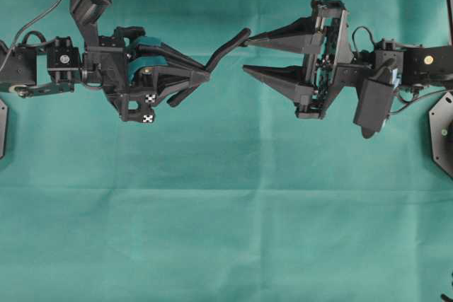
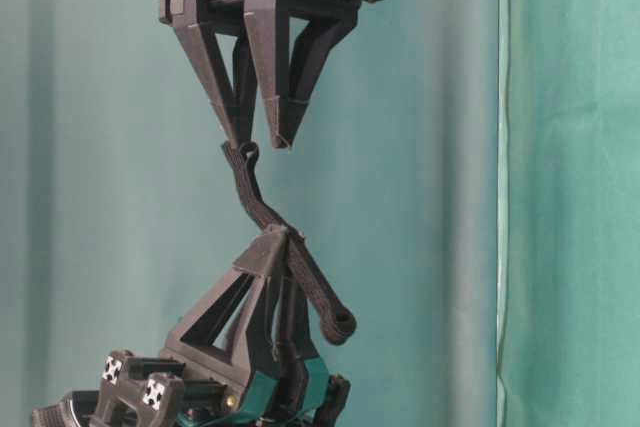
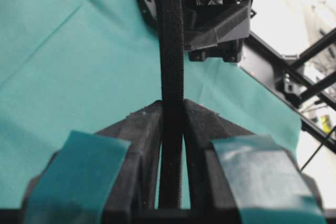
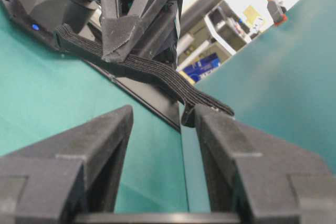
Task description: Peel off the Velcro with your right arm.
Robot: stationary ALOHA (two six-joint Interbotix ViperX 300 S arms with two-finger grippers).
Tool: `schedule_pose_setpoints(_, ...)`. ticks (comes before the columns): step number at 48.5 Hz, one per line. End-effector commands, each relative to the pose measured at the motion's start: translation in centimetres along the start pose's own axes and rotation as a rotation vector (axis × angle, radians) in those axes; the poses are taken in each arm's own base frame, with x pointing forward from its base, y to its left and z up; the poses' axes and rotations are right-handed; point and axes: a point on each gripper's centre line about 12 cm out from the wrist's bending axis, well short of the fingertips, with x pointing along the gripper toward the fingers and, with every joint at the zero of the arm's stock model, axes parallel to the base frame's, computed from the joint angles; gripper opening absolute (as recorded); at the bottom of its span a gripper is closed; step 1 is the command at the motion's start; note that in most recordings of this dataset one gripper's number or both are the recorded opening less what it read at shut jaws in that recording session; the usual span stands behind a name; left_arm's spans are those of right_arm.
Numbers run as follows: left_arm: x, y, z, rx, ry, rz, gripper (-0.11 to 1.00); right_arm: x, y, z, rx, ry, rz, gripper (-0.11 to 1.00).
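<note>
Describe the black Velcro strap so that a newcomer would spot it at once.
Over the teal cloth, look in the gap between the two black grippers. The narrow, flexible black Velcro strap bridges it, clamped by the teal-padded left gripper; unlike the round cables, it is flat and woven.

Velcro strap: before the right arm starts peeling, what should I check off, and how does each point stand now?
1. Left gripper clamped on the strap: ok, fingers closed on it.
2. Right gripper ready to grasp: ok, jaws stand apart.
3. Strap end inside the right jaws: not ok; it lies against one fingertip, not centred in the gap.
4. Layers parted at that end: cannot tell.
5. Other strap end free of snags: ok, it sticks out loose behind the left fingers.
</note>
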Motion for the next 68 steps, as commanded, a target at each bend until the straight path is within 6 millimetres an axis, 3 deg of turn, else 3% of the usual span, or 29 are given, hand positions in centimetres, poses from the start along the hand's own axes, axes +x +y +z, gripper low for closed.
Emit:
schedule_pose_setpoints(1,0.0,-0.5,0.6,0.000,-0.023,-0.018,0.10,0.5,-0.6,1.1,-0.002,-0.038,-0.019,0.09)
schedule_pose_setpoints(26,0.1,-1.2,0.3,-0.001,-0.015,-0.037,0.10,0.9,-1.7,0.6,-0.006,-0.073,-0.070,0.08)
schedule_pose_setpoints(46,0.1,-1.5,0.2,0.003,-0.017,-0.048,0.10,1.9,-2.2,0.3,-0.007,-0.093,-0.094,-0.06)
schedule_pose_setpoints(68,0.1,-1.5,0.1,0.005,-0.015,-0.049,0.10,1.7,-2.1,0.2,-0.001,-0.095,-0.095,-0.08)
